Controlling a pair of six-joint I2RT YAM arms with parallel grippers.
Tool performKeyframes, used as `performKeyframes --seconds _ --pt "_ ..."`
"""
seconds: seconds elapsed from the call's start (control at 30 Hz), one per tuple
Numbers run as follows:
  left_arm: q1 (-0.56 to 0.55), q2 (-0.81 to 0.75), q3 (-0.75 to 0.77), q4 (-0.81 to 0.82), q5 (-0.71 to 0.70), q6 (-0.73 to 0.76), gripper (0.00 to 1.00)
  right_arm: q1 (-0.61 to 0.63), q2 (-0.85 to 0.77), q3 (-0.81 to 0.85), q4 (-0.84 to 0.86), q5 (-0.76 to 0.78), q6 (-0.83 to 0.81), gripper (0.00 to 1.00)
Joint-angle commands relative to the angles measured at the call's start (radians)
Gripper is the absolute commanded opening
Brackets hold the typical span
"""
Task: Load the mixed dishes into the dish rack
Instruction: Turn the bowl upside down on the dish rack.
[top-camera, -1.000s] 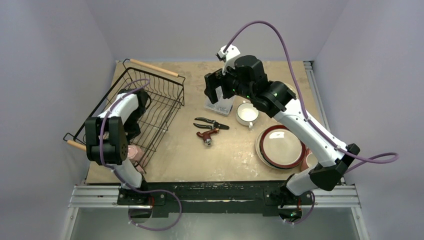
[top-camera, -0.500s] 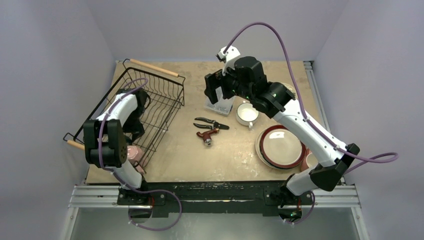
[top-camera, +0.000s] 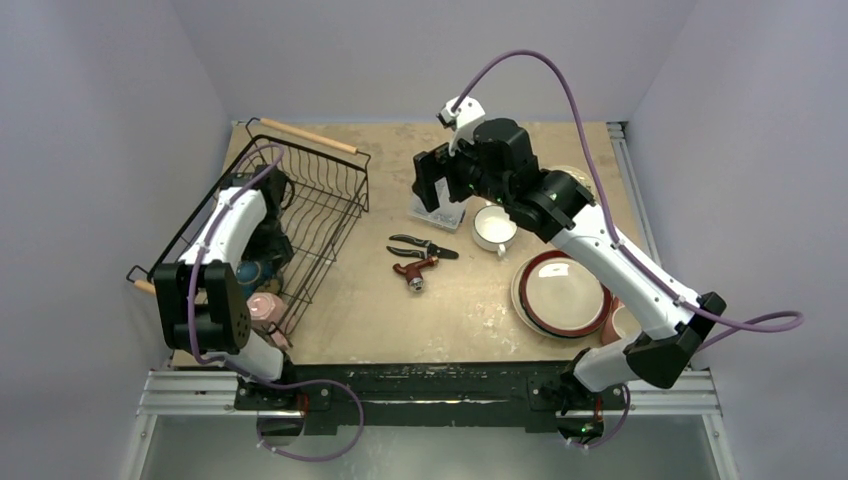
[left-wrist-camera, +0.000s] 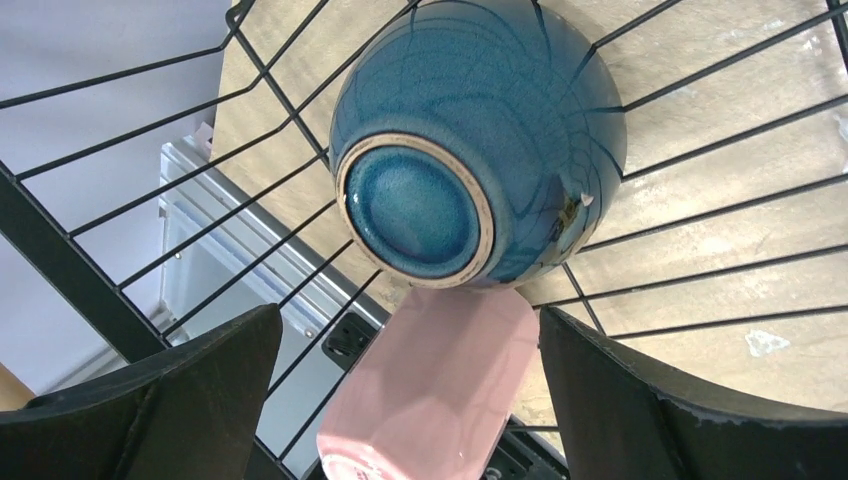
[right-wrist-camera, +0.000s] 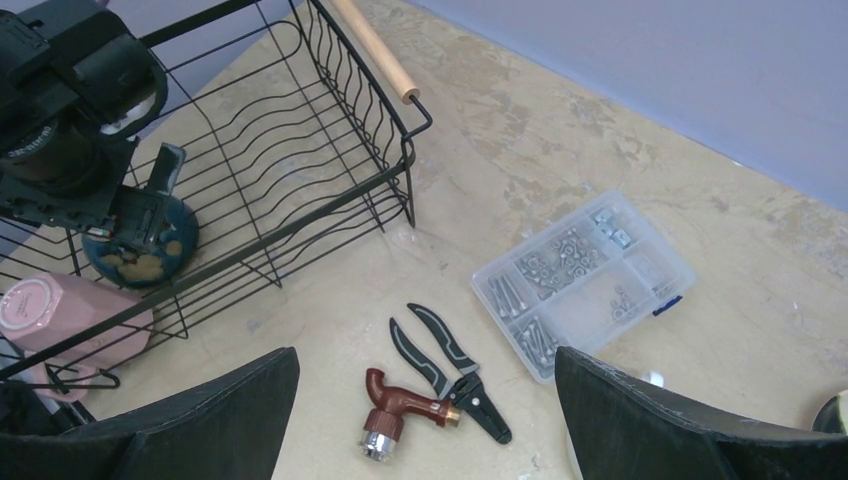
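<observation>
Only the left wrist view shows me the underside of the blue bowl (left-wrist-camera: 480, 130): foot ring toward the lens, resting on the dish rack (left-wrist-camera: 70, 250) wires and touching a pink mug (left-wrist-camera: 430, 390) that lies on its side. From above, my left arm covers most of that bowl. The left claw (left-wrist-camera: 408, 335) is spread and empty, the bowl just beyond its fingers. The right claw (right-wrist-camera: 425, 355) is spread too, over the table (right-wrist-camera: 560, 130) above pliers (right-wrist-camera: 470, 385) and a clear parts box (right-wrist-camera: 585, 280). The white cup (top-camera: 494, 226) and red-rimmed plate (top-camera: 560, 293) sit well right of the rack. 1 pale dish (top-camera: 621, 322) is half hidden behind the right arm.
</observation>
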Motion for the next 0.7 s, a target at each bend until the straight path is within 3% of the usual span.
performKeyframes --seconds 0.0,0.27,0.5,0.67 --pt "0.005 -0.078 0.028 -0.025 0.021 0.009 1.0 -0.003 -0.038 -0.021 0.063 0.032 -0.004 0.99" --pt "0.005 -0.126 0.053 0.111 0.148 0.123 0.95 -0.003 -0.064 -0.075 0.089 0.025 0.036 0.99" --pt "0.007 0.062 0.168 0.182 0.103 0.161 0.95 -0.003 -0.087 -0.059 0.067 0.024 0.027 0.99" --pt "0.016 0.192 0.215 0.161 0.052 0.178 0.82 -0.004 -0.092 -0.041 0.046 0.028 0.016 0.99"
